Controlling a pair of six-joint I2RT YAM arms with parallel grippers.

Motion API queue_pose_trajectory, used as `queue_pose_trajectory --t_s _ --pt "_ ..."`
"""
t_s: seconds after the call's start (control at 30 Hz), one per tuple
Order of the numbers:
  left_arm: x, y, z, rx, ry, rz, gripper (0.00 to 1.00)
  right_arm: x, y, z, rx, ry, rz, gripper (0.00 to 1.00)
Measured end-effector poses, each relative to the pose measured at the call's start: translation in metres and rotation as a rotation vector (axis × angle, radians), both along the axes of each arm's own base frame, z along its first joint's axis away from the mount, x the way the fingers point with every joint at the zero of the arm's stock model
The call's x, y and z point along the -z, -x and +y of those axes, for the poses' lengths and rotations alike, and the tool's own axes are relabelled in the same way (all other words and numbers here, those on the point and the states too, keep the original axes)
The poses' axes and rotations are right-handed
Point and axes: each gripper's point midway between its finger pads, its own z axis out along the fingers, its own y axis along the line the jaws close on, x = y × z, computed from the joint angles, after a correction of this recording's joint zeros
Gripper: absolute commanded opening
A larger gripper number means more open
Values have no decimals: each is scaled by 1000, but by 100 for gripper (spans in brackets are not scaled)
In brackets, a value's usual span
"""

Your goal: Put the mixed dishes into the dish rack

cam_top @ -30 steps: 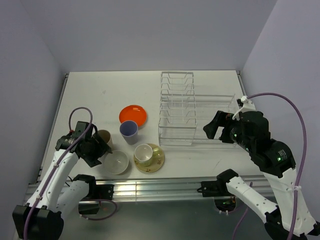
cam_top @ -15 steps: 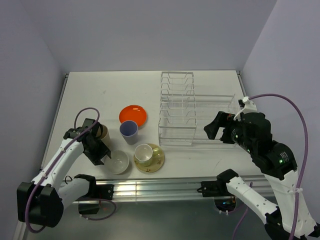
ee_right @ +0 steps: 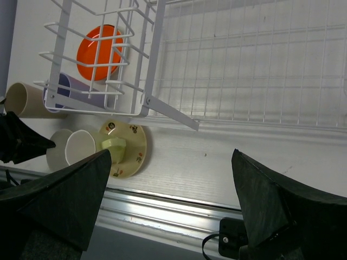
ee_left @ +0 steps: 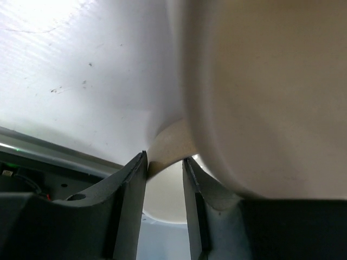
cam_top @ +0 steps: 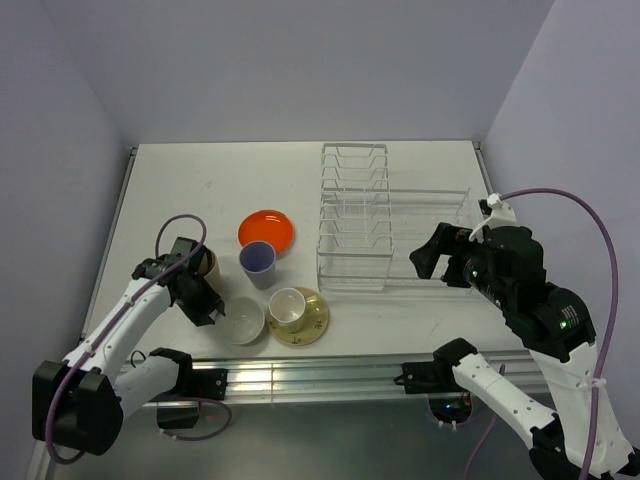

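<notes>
My left gripper (cam_top: 212,305) is partly open by the near-left rim of the off-white bowl (cam_top: 245,320). In the left wrist view the fingers (ee_left: 133,187) are around the tan cup's handle. The tan cup (cam_top: 208,267) stands just behind the gripper. The lavender cup (cam_top: 258,262) and the orange plate (cam_top: 266,229) lie further back. The pale yellow-green cup (cam_top: 287,308) sits on the cream-yellow saucer (cam_top: 313,318). My right gripper (cam_top: 430,258) is open and empty, held above the table at the front right of the dish rack (cam_top: 353,200).
The right wrist view shows the rack's basket section (ee_right: 244,65), the orange plate (ee_right: 100,51) behind its wires, the saucer (ee_right: 130,149) and the table's metal front rail (ee_right: 173,211). The walls stand close on the left, back and right.
My left gripper has lowered a little and partly closed beside the tan cup. The bowl has shifted slightly right toward the saucer. The right arm has barely moved.
</notes>
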Motion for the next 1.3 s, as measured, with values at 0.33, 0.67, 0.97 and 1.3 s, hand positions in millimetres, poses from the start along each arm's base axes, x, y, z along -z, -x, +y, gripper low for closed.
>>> queue_pose_trajectory --t_s 0.33,0.67,0.97,1.3 --pt "3 3 -13 83 -16 -10 26 0 0 -1 0 9 -6 100" --pt "5 5 -19 80 -19 -22 50 -4 2 -3 3 4 -31 100" --pt "11 -7 -20 43 -61 -47 42 -3 2 -4 1 7 -30 100" --pt "13 -21 -28 24 -65 -78 0 -2 2 -4 -1 11 -30 100"
